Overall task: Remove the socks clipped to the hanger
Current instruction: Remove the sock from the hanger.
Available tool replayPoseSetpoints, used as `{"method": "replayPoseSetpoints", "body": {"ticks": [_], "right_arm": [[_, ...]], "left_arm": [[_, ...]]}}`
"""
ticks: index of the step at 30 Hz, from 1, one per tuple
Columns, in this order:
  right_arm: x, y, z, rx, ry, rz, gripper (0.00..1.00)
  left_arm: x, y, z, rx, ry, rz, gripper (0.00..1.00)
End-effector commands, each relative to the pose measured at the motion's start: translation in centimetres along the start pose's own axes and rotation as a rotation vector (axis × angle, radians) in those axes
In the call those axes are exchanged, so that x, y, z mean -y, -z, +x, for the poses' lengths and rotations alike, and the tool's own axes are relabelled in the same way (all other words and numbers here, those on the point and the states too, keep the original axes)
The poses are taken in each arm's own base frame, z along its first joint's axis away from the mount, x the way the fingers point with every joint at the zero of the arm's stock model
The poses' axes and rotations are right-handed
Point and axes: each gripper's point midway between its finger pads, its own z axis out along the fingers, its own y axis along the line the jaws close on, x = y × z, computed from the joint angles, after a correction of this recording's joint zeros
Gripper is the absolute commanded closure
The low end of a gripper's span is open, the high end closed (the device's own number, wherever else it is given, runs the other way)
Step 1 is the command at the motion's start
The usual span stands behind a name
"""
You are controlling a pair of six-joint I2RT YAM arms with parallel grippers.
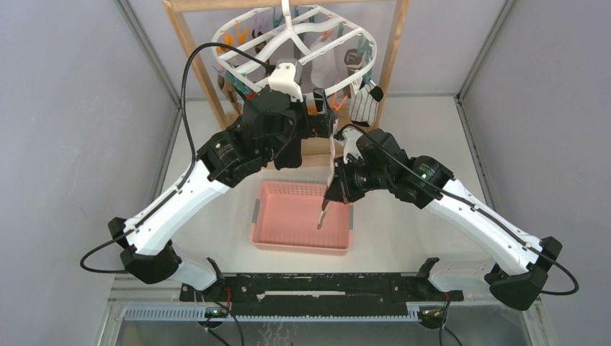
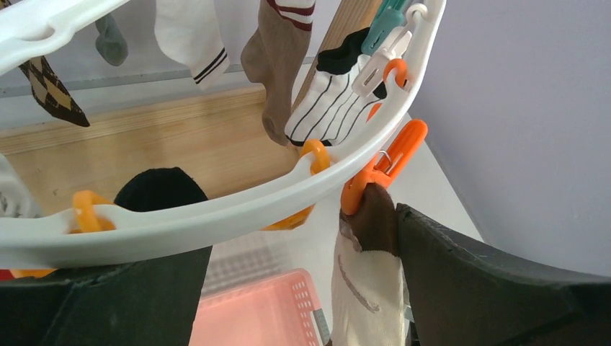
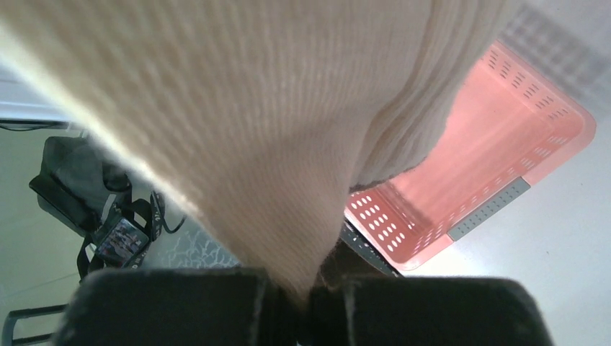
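Note:
The white oval hanger (image 1: 238, 32) hangs from the wooden frame, several socks clipped to it. In the left wrist view an orange clip (image 2: 382, 169) on the hanger rim (image 2: 216, 216) pinches the brown top of a beige-and-brown sock (image 2: 367, 285). My left gripper (image 2: 302, 303) is open, its fingers either side of that sock just under the rim, the right finger (image 2: 490, 288) against the sock. My right gripper (image 3: 310, 306) is shut on the same sock (image 3: 252, 130) lower down, above the basket. The sock (image 1: 330, 162) is stretched straight between clip and right gripper (image 1: 333, 193).
A pink basket (image 1: 270, 238) sits on the table under the grippers. A white black-striped sock (image 2: 331, 101), a brown sock (image 2: 277, 65), a black sock (image 2: 158, 191) and an argyle one (image 2: 50, 86) hang behind. The wooden frame's post (image 1: 189, 50) stands left of the hanger.

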Motion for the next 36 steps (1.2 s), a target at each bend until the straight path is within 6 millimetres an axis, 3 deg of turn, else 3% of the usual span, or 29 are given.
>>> {"method": "replayPoseSetpoints", "body": {"ticks": [1, 8, 15, 24, 28, 36], "right_arm": [[-1.1, 0.6, -1.1, 0.044, 0.049, -0.023, 1.00], [-1.4, 1.4, -1.4, 0.073, 0.046, -0.030, 1.00], [-1.5, 2.2, -4.3, 0.101, -0.077, -0.143, 1.00], [-3.9, 1.9, -6.8, 0.056, -0.214, -0.386, 1.00], [-3.5, 1.2, -6.9, 0.054, -0.225, -0.359, 1.00], [-2.2, 0.1, -6.1, 0.024, -0.173, -0.204, 1.00]], "left_arm": [[0.9, 1.6, -3.9, 0.092, 0.039, 0.049, 0.04], [-0.5, 4.5, -4.2, 0.084, 0.062, 0.039, 0.08], [-2.8, 8.6, -2.8, 0.077, 0.115, 0.038, 0.09], [-3.5, 10.9, -0.5, 0.033, 0.141, 0.088, 0.09], [-3.0, 11.1, -2.1, 0.063, 0.130, 0.100, 0.09], [0.0, 9.4, -5.7, 0.121, 0.070, 0.148, 0.09]]}}
